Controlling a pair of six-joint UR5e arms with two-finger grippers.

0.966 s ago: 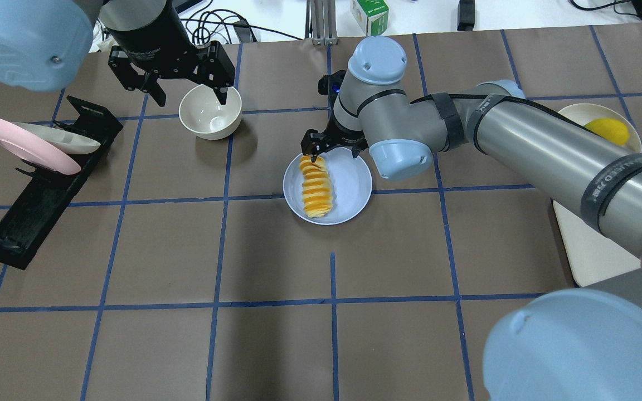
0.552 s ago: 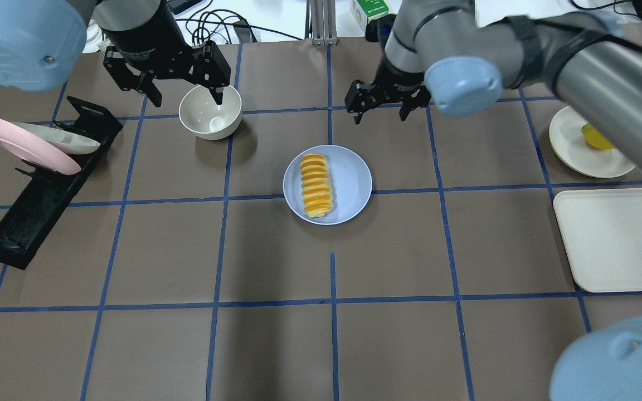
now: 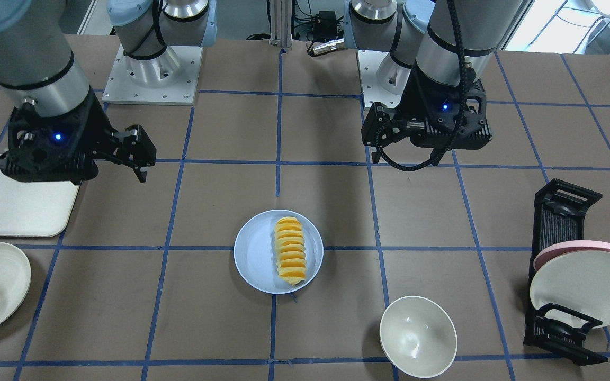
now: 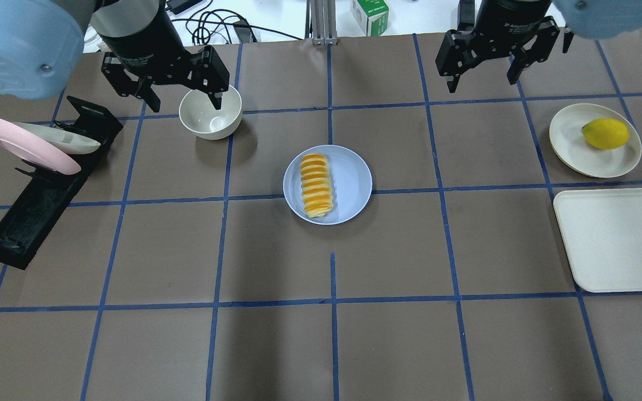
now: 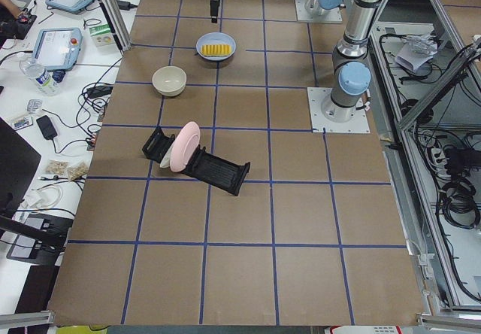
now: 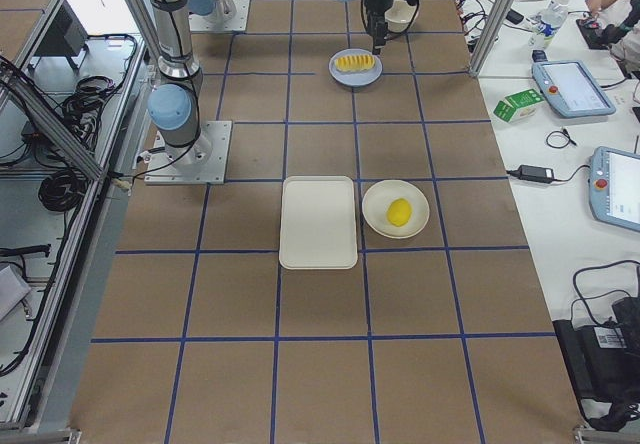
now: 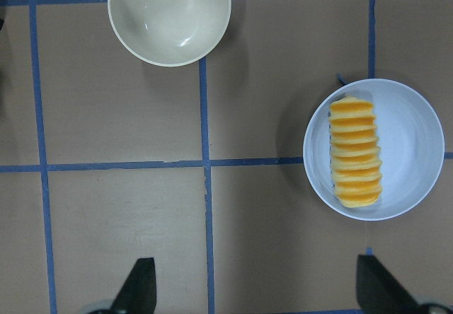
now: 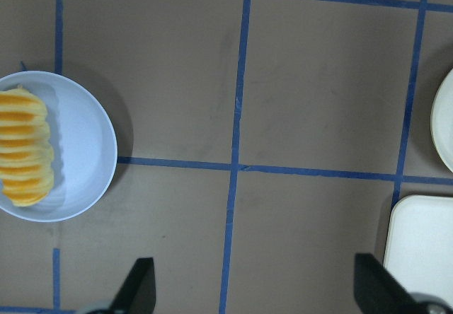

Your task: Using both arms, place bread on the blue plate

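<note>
The bread (image 4: 316, 185), a ridged orange-yellow loaf, lies on the left half of the blue plate (image 4: 351, 184) at the table's middle. Nothing touches it. It also shows in the front view (image 3: 290, 251) and the left wrist view (image 7: 356, 153). In the right wrist view only part of the bread (image 8: 25, 148) shows, at the left edge. My left gripper (image 4: 184, 100) is open and empty, raised short of the cream bowl (image 4: 210, 111), far left of the plate. My right gripper (image 4: 482, 78) is open and empty, raised at the back right, well away from the plate.
A black dish rack (image 4: 37, 195) at the far left holds a pink plate (image 4: 25, 147) and a cream one. A cream plate (image 4: 572, 139) with a yellow fruit (image 4: 605, 132) and a cream tray (image 4: 616, 239) sit at the right. Cables and a carton (image 4: 369, 14) lie beyond the back edge.
My right gripper was at the bread's far end on the plate; it has lifted and drawn back to the rear right, empty. The bread stays on the plate. The left gripper barely moved.
</note>
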